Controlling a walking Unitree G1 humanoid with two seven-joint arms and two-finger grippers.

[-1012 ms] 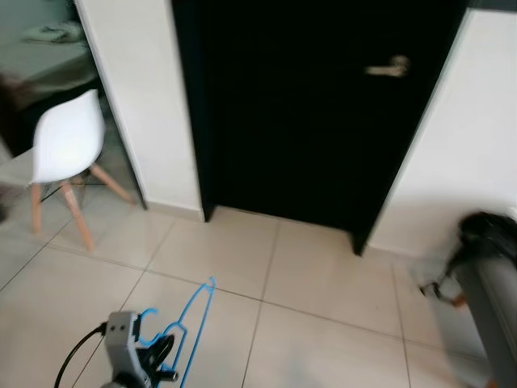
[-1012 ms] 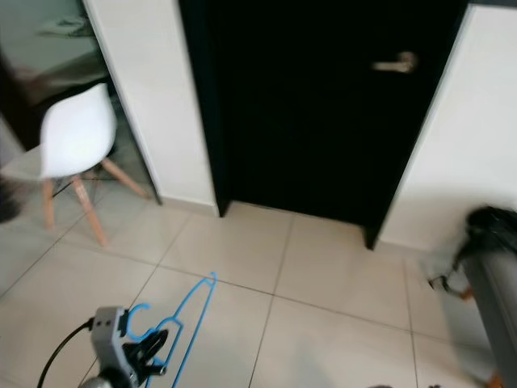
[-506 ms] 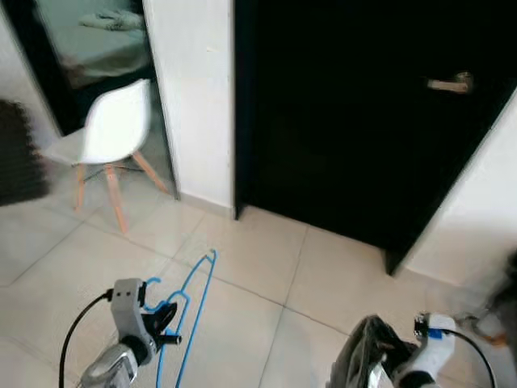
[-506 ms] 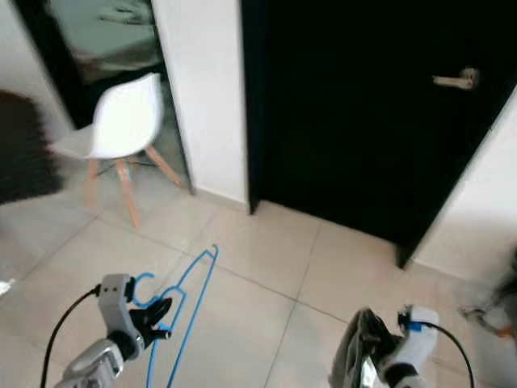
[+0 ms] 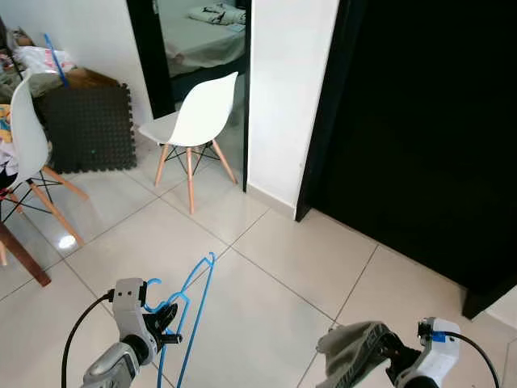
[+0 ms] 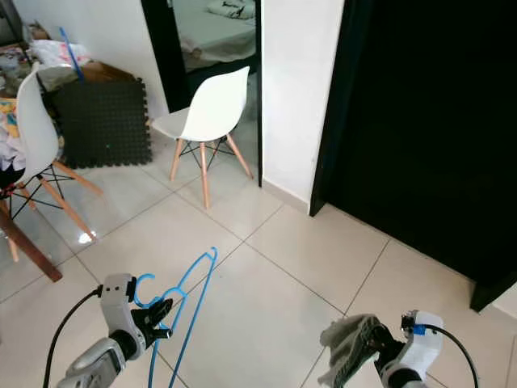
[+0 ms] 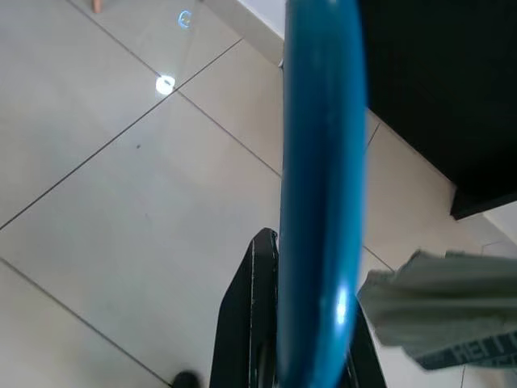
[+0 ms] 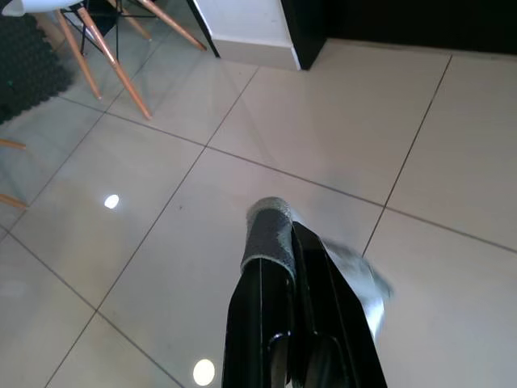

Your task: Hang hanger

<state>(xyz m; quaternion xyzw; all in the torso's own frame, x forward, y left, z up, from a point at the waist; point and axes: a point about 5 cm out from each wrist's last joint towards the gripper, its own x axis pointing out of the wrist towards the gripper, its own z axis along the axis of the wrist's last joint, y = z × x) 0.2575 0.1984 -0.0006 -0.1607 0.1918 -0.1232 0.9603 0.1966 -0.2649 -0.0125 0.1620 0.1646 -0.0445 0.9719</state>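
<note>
Blue plastic hanger is held in the left gripper, low on the robot's left side, above the pale tiled floor. The 2 black fingers are closed on the hanger near its hook, and the thin blue frame points forward over the tiles. In the left wrist view the hanger runs as a thick blue band between the fingers.

The right gripper is low on the robot's right side and is clenched on a grey-green piece of cloth, which hangs bunched from its fingers. In the right wrist view the fingers are pressed together with the cloth over their tips.

Ahead stands a black door beside a white wall section. To the left, a white chair with wooden legs stands before an open doorway, where a bed is visible. Further left are a dark foam mat leaning on the wall and another white chair.
</note>
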